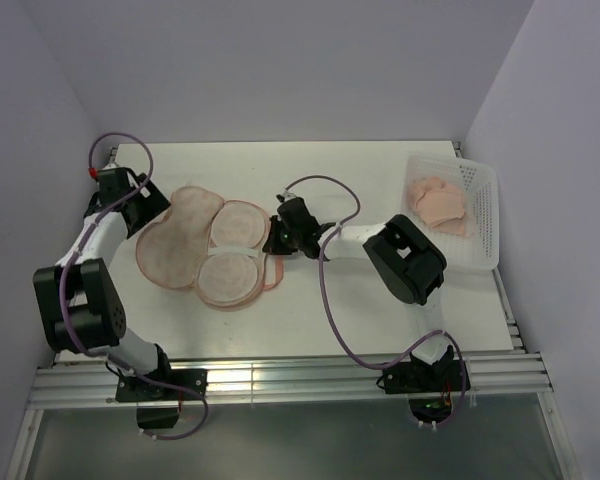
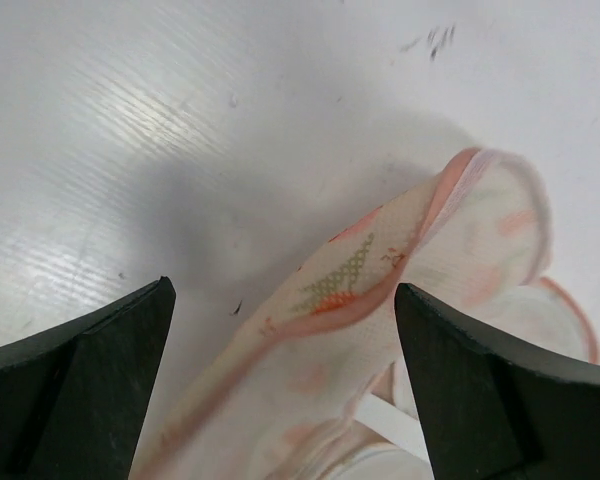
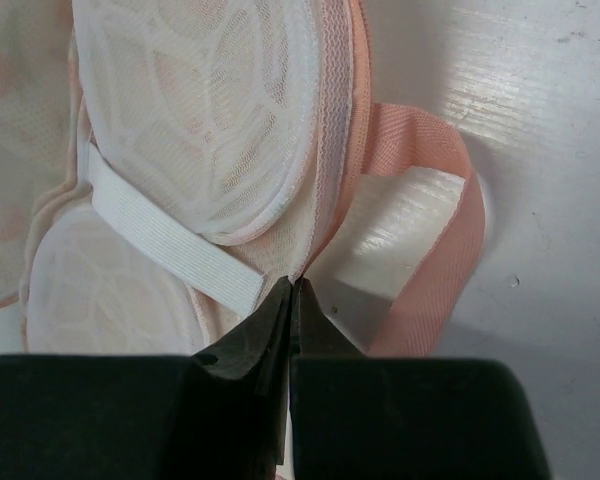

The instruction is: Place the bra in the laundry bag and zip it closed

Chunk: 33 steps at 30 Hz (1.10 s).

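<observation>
Laundry bag (image 1: pixel 180 245) lies unzipped and spread open on the table (image 1: pixel 360 170), left of centre; bra (image 1: pixel 435 200) sits well apart from it in the white basket (image 1: pixel 487 225) at the right. Right gripper (image 3: pixel 293 290) is pinched together on the bag's right rim beside the pink loop (image 3: pixel 430 200). Left gripper (image 2: pixel 283 290) has its fingers wide apart either side of the bag's raised left edge, not clamped.
</observation>
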Each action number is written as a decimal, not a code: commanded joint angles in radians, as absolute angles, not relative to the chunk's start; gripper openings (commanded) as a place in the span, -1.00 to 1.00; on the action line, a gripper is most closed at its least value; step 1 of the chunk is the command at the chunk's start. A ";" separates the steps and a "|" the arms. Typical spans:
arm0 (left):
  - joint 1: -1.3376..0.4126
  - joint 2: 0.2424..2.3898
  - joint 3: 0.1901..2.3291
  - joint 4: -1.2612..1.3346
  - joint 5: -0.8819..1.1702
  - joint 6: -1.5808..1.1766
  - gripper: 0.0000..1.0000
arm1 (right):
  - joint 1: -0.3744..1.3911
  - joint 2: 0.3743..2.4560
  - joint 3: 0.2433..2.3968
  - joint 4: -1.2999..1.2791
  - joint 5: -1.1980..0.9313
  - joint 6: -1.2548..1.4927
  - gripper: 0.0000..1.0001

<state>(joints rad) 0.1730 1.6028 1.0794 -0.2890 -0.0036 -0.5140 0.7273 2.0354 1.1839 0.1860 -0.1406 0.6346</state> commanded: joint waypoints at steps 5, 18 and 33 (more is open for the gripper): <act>0.244 1.398 1.037 -0.308 -0.100 -0.621 0.99 | 0.721 2.019 1.270 0.132 -0.138 0.611 -1.00; 0.120 1.005 0.879 -0.264 0.167 -0.623 0.72 | 0.721 2.091 1.433 0.026 -0.153 0.557 -0.18; -0.185 0.628 0.667 -0.127 0.512 -0.640 0.45 | 0.533 1.452 1.163 -0.075 -0.106 0.491 0.64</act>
<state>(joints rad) -0.1463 0.7010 0.6838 -0.2047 0.3901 -0.6422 0.6174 1.6386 1.2118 -0.0677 -0.1249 0.5133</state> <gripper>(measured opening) 0.722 0.822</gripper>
